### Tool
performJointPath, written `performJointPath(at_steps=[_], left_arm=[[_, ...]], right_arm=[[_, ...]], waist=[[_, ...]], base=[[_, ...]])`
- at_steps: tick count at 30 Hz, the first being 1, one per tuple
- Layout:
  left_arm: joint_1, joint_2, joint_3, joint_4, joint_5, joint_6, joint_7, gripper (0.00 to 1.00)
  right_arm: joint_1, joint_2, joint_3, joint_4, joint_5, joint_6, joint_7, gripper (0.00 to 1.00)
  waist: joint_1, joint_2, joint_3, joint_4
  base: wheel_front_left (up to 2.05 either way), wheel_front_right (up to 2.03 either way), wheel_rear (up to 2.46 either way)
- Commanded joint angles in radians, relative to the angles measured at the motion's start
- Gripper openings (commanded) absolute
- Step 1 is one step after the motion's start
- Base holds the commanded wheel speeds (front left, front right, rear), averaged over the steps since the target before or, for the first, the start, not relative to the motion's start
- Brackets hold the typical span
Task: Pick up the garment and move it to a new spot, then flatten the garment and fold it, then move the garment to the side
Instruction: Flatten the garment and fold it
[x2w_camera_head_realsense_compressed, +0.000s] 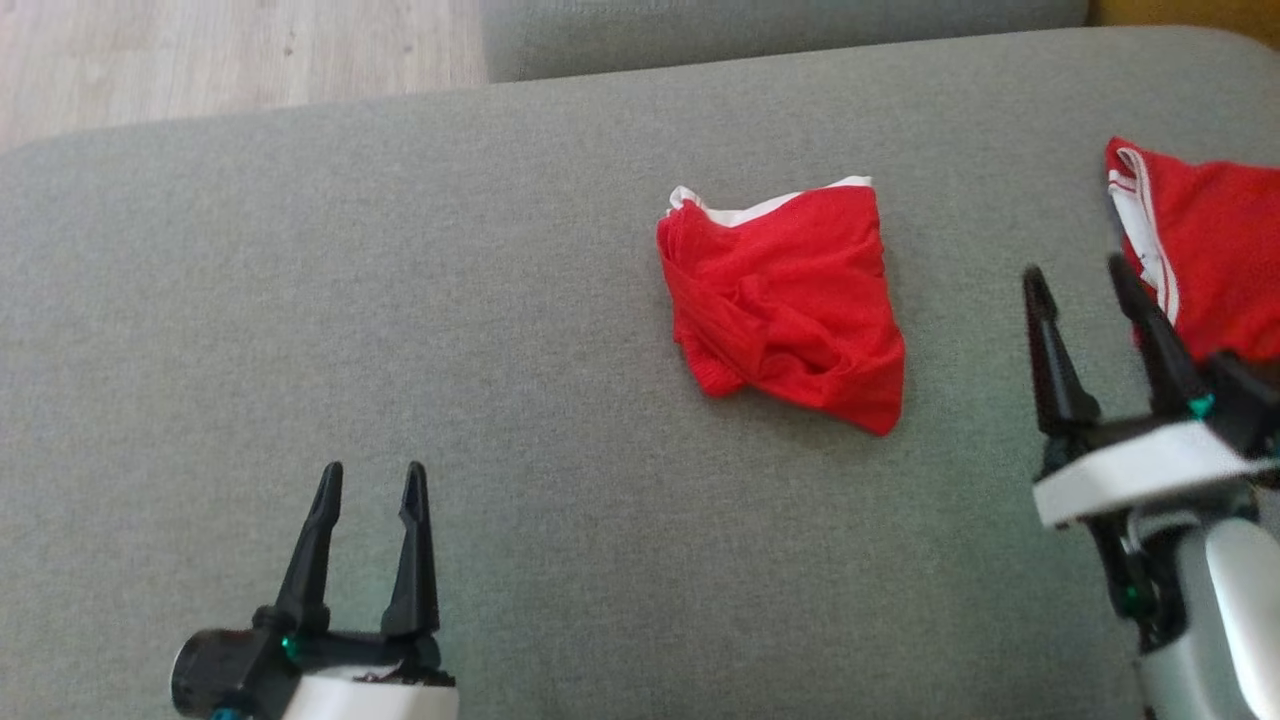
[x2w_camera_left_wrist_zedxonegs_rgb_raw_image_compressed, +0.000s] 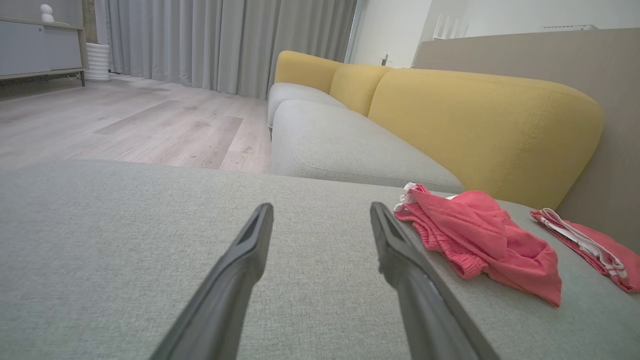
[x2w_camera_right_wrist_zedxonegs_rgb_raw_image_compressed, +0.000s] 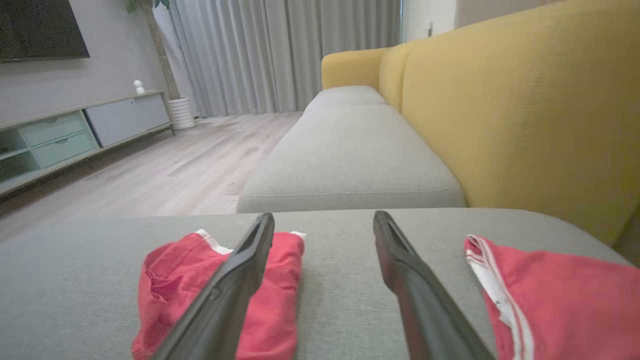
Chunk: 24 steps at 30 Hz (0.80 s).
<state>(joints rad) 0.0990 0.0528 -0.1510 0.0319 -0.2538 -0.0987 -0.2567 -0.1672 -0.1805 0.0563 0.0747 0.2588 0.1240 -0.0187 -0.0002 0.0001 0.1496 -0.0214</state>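
The side red garment (x2w_camera_head_realsense_compressed: 1215, 250) runs off the edge.

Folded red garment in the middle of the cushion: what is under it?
The red garment lies on the grey sofa cushion. White fabric peeks out under its far edge, likely its own trim. Anything else beneath the cloth is covered.

Your left pincer (x2w_camera_head_realsense_compressed: 374, 470) has two long black fingers (x2w_camera_head_realsense_compressed: 312, 545) that taper to narrow tips. They sit on a black crossbar with a small teal dot at one root, a black cylinder (x2w_camera_head_realsense_compressed: 205, 668) at its side and a white casing (x2w_camera_head_realsense_compressed: 365, 700) below. Your right pincer (x2w_camera_head_realsense_compressed: 1076, 268) matches it, with teal accents, a white wedge-shaped plate (x2w_camera_head_realsense_compressed: 1140, 470) and a smooth silver-grey forearm (x2w_camera_head_realsense_compressed: 1215, 620). In the wrist views, each finger has a shallow recessed slot near its tip.
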Motion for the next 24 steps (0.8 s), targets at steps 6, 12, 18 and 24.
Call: performJointPath(at_steps=[6, 12, 18, 24], left_arm=[[-0.004, -0.003, 0.060, -0.027, 0.015, -0.009, -0.005, 1.00], [-0.026, -0.003, 0.064, -0.034, 0.023, -0.016, -0.005, 1.00], [-0.058, -0.003, 0.047, -0.034, 0.023, -0.020, -0.005, 1.00], [-0.073, -0.003, 0.038, -0.023, 0.019, -0.021, -0.005, 1.00]], right_arm=[[0.025, -0.021, -0.024, 0.029, -0.043, 0.007, -0.094, 1.00], [-0.066, -0.015, 0.050, 0.115, -0.050, 0.007, -0.099, 0.00], [-0.238, 0.013, 0.189, 0.278, -0.053, 0.007, -0.095, 0.00], [-0.335, 0.023, 0.256, 0.470, -0.051, 0.007, -0.140, 0.00]], waist=[[0.0002, -0.0001, 0.000, -0.004], [0.0002, -0.0001, 0.040, 0.017], [0.0002, -0.0001, 0.095, 0.055], [0.0002, -0.0001, 0.116, 0.099]], base=[[0.00, 0.00, 0.00], [0.00, 0.00, 0.00], [0.00, 0.00, 0.00], [0.00, 0.00, 0.00]])
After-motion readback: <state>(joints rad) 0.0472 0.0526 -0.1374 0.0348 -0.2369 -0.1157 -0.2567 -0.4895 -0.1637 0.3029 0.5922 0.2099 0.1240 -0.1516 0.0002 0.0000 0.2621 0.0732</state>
